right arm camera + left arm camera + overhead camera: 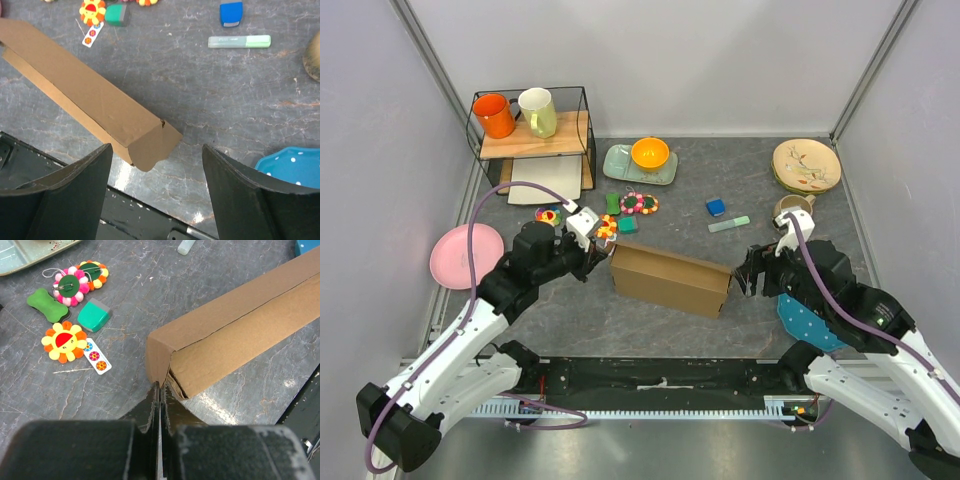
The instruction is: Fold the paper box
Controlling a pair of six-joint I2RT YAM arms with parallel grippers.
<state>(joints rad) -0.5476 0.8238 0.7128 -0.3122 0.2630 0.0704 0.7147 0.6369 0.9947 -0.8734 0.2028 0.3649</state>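
My left gripper [159, 389] is clenched, its two fingers pressed flat together. The tips sit right against the lower corner of the paper box [670, 280] at its left end. I cannot tell whether a sliver of cardboard is caught between them.

My right gripper [156, 150] is released, with the jaws spread wide. The right end of the box lies just ahead of the gap between them and neither finger touches it.

The box lies between the two grippers near the middle of the table [720, 170]. It is a long brown folded shape, angled so its left end sits farther from me than its right. On the left wrist camera the long side shows a seam that gapes a little.

Just beyond the left end lie a sun-shaped flower badge [64, 342], a sticker strip [95, 356], a green eraser [94, 315], a green bone-shaped piece [47, 305] and a pink-and-green badge [77, 281].

The table is dark grey with pale veins like stone. A blue dotted plate [805, 320] sits under my right arm and a pink plate [455, 255] at the left edge. Farther back are a blue block [715, 207], a pale green stick [728, 224], a tray [620, 165] holding an orange bowl [650, 153], a patterned plate [806, 163] and a wire rack [585, 130] with two mugs. Plain pale walls close in three sides.
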